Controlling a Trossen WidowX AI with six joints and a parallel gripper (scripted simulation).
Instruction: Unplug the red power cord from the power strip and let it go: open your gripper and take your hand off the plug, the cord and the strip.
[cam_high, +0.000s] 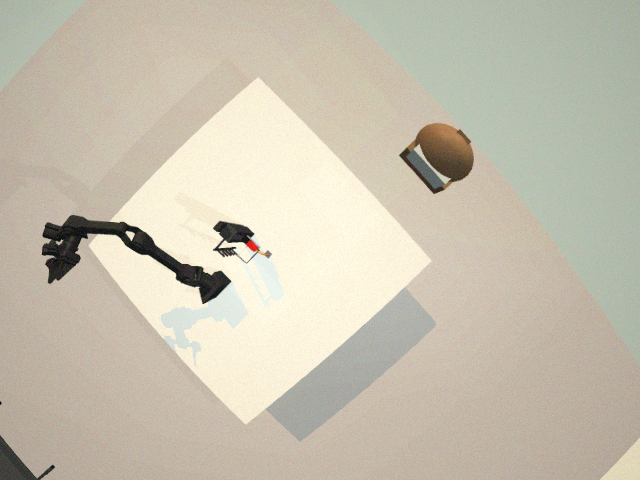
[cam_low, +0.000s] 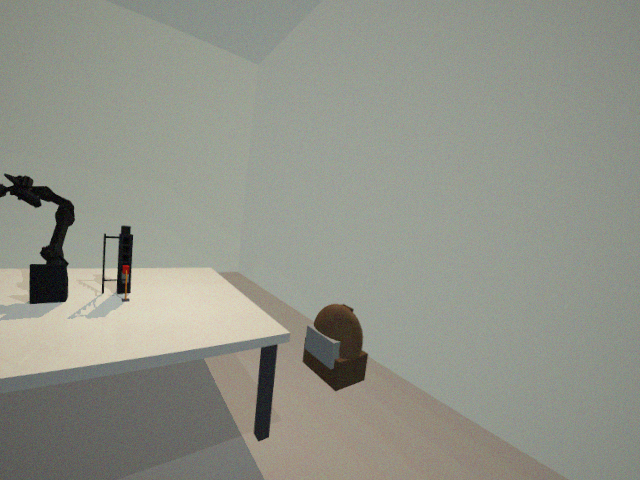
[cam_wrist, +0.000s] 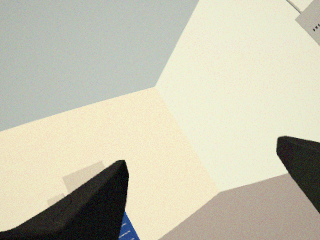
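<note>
1. The strip (cam_low: 125, 258) stands straight up on the tabletop (cam_low: 170, 320), like a little black tower. Its long side runs up and down.
2. The plug (cam_low: 125, 269) is a small red block low on the strip's front. It sits right against the strip and looks plugged in.
3. The cord (cam_low: 126, 285) hangs from the plug straight down to the tabletop. From the side it looks thin and orange, with a small dark end at the bottom. It is too small to see more.
4. From above, the strip (cam_high: 233, 230) is a dark box near the middle of the tabletop (cam_high: 320, 217). The red plug (cam_high: 251, 245) sticks out toward the lower right, and the cord (cam_high: 263, 252) runs on the same way.
5. A thin black rack (cam_low: 106, 263) stands just beside the strip.
6. The arm's black base (cam_low: 48, 283) sits on the tabletop, apart from the strip.
7. The arm bends up and away from the strip. The hand (cam_high: 55, 268) hangs out past the tabletop's edge, well apart from the plug.
8. The hand is spread wide and holds nothing. In the wrist view its two dark fingers stand far apart.
9. A brown round thing (cam_low: 338, 325) sits on the floor by the wall.
</note>
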